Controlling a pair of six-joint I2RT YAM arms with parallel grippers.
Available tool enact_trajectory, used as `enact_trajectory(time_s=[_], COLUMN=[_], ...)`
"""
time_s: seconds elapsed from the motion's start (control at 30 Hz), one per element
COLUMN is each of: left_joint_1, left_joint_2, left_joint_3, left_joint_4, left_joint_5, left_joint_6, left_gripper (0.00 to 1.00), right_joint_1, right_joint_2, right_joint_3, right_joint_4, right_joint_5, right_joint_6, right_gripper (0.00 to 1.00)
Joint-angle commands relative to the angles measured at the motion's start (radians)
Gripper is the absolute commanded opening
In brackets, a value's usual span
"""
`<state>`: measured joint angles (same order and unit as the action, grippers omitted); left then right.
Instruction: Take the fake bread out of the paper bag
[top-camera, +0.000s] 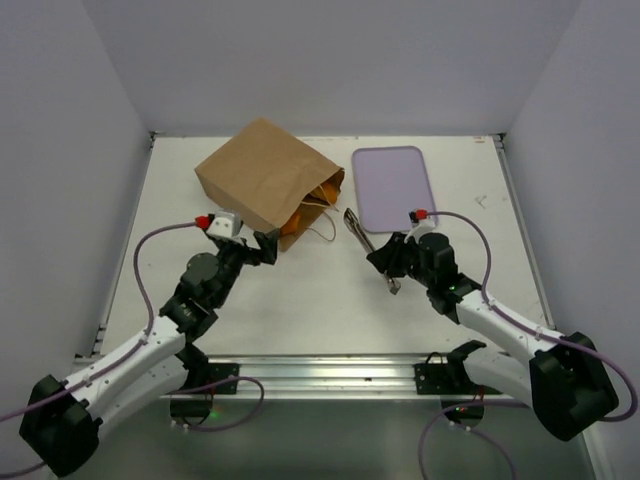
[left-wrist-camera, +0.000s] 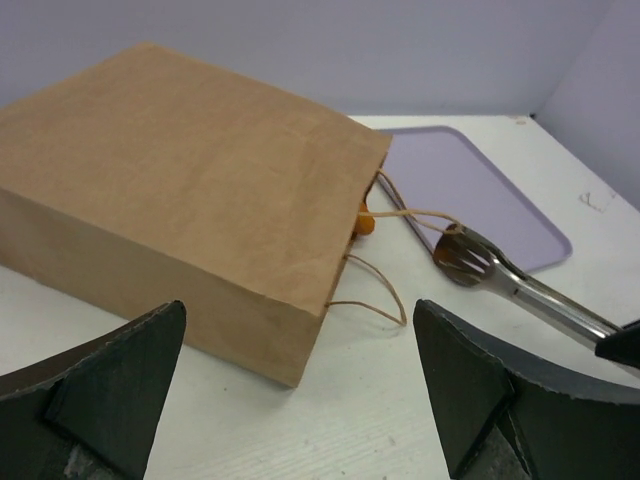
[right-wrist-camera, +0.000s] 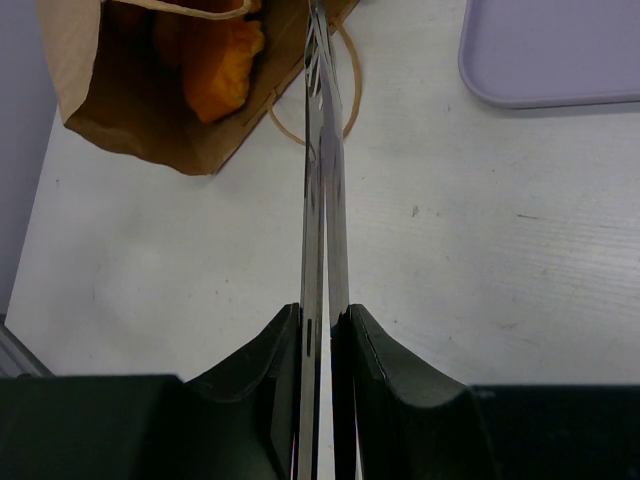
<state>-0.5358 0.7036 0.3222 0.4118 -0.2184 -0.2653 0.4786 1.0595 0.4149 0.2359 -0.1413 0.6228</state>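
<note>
Nearest to us, the right gripper (right-wrist-camera: 322, 315) is clamped on the handle end of the metal tongs (right-wrist-camera: 320, 200), whose two arms are squeezed together. They point toward 11 o'clock, and their tips reach the cord handles at the mouth of the paper bag (top-camera: 262, 175). The left gripper (top-camera: 265, 245) stands wide open and holds nothing, with the near corner of the bag just beyond its fingers.

The bag lies on its side on the table (top-camera: 300, 300), at about 11 o'clock from the middle, with its mouth facing 4 o'clock. The bread (right-wrist-camera: 222, 60) is inside, orange pieces showing just within the opening. We cannot tell how many there are.

We judge the bread light, stiff and slick, so the tong tips may skid off a rounded end. We would pinch across the narrow middle of the piece nearest the mouth. The bag looks thin and light, and it would likely drag along unless its lower lip or near corner is pinned. The loose cords could snag the tongs.

Farthest off, at 1 o'clock, sits a lavender tray (top-camera: 392, 188).
</note>
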Motion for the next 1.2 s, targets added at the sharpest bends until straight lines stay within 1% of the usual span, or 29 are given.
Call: enact_trajectory(time_s=[0.0, 0.07, 0.13, 0.17, 0.2, 0.27, 0.3, 0.4, 0.5, 0.73, 0.9, 1.0, 1.17], left_joint_1=[-0.150, -0.225, -0.263, -0.271, -0.282, -0.308, -0.314, -0.322, -0.322, -0.322, -0.322, -0.322, -0.322], left_joint_2=[0.095, 0.144, 0.241, 0.278, 0.349, 0.413, 0.472, 0.571, 0.632, 0.715, 0.828, 0.895, 0.961], left_joint_3=[0.106, 0.156, 0.248, 0.279, 0.337, 0.382, 0.403, 0.500, 0.537, 0.578, 0.647, 0.685, 0.709], left_joint_4=[-0.031, -0.056, -0.106, -0.122, -0.142, -0.156, -0.163, -0.179, -0.182, -0.179, -0.179, -0.195, -0.186], left_joint_5=[-0.280, -0.343, -0.390, -0.421, -0.441, -0.488, -0.499, -0.483, -0.426, -0.378, -0.441, -0.452, -0.473], left_joint_6=[0.152, 0.220, 0.259, 0.311, 0.327, 0.377, 0.385, 0.409, 0.442, 0.517, 0.586, 0.623, 0.652], left_gripper=[1.00, 1.00, 1.00, 1.00, 1.00, 1.00, 1.00, 1.00, 1.00, 1.00, 1.00, 0.97, 0.99], right_joint_1=[-0.027, -0.047, -0.064, -0.066, -0.070, -0.072, -0.074, -0.077, -0.081, -0.106, -0.120, -0.136, -0.158], right_joint_2=[-0.001, 0.008, 0.016, 0.016, 0.014, 0.008, 0.008, 0.010, 0.014, 0.013, 0.017, 0.017, 0.011], right_joint_3=[0.015, 0.018, 0.019, 0.019, 0.019, 0.028, 0.035, 0.054, 0.065, 0.088, 0.096, 0.099, 0.099], right_joint_4=[0.005, 0.005, 0.005, 0.003, 0.003, -0.006, -0.013, -0.033, -0.049, -0.073, -0.066, -0.066, -0.070], right_joint_5=[-0.073, -0.099, -0.110, -0.115, -0.113, -0.113, -0.113, -0.119, -0.130, -0.156, -0.175, -0.192, -0.210], right_joint_6=[0.015, 0.017, 0.012, 0.008, 0.008, 0.002, 0.000, -0.011, -0.017, -0.035, -0.034, -0.038, -0.043], right_gripper=[0.17, 0.17, 0.17, 0.17, 0.17, 0.17, 0.17, 0.17, 0.17, 0.17, 0.18, 0.18, 0.18])
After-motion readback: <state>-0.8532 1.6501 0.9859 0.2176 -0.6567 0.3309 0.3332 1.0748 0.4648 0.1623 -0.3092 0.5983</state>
